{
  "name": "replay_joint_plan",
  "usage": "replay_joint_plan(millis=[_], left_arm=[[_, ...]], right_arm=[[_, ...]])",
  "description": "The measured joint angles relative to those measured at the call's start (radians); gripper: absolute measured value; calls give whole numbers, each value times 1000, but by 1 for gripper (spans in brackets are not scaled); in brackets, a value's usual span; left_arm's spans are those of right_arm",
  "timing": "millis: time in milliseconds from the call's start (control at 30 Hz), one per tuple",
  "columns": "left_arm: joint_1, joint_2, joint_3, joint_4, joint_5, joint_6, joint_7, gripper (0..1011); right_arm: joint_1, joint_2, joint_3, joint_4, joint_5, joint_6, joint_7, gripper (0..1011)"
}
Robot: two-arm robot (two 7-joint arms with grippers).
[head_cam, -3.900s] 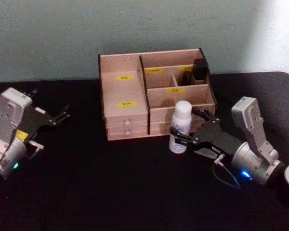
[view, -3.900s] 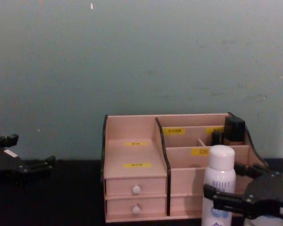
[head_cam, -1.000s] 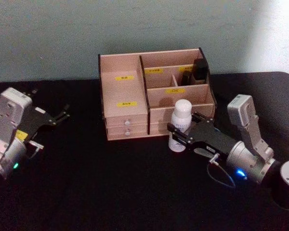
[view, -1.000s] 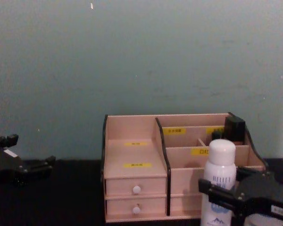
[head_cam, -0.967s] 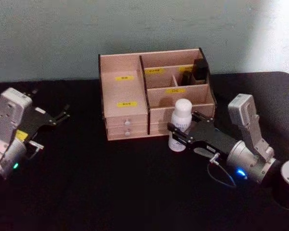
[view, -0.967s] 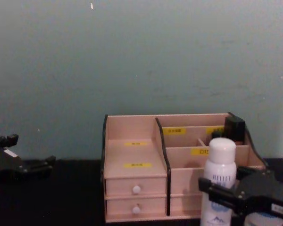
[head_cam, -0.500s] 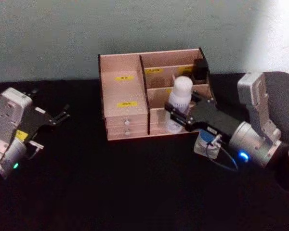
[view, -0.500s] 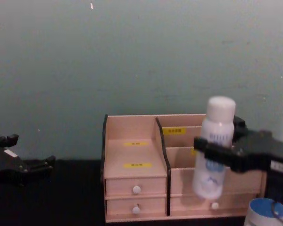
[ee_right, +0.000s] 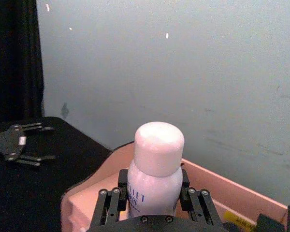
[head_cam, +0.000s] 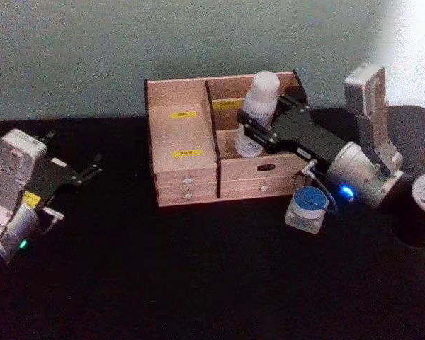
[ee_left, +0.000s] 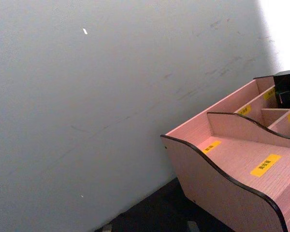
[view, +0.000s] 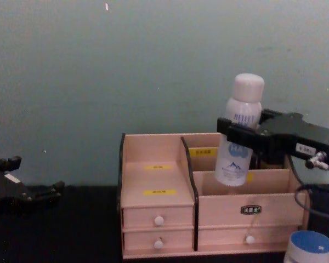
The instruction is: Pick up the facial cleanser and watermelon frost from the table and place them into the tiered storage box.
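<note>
— One works: your right gripper (view: 239,133) clenches the tall white cylindrical facial cleanser (view: 245,91) over the pinkish wooden tiered storage box's (head_cam: 183,134) right compartments.
— Nearby?
— Dark container (ee_left: 285,88) in its back corner; squat blue-lidded watermelon frost jar (head_cam: 308,207) on the table (head_cam: 198,273) beside; your left gripper (head_cam: 89,170), fingers spread, far left.

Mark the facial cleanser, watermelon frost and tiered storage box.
facial cleanser (view: 247,87), chest view, white cap.
watermelon frost (head_cam: 309,199), head view, blue lid.
tiered storage box (head_cam: 186,133), head view, bare left step.
</note>
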Motion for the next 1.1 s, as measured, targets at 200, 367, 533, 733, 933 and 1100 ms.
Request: replay_joint_plan(millis=[200,367,533,733,933,1100], left_arm=[[0,0,0,0,0,0,0,1001],[0,0,0,0,0,0,0,1001],[0,0,0,0,0,0,0,1001],[0,0,0,0,0,0,0,1002],[0,0,0,0,0,0,0,1001],[0,0,0,0,0,0,0,1001]], right_arm=[[65,-27,-8,76,-17,-20,-5,593],[113,-50,-11,142,-31,-37,-11,593],[149,-71,-13,201,-41,-51,-14,593],[199,-101,-15,288,-57,-71,-15,593],[235,-124,-16,350,-68,-88,-10,593],[259,-141,-15,392,-77,-99,-7,593]])
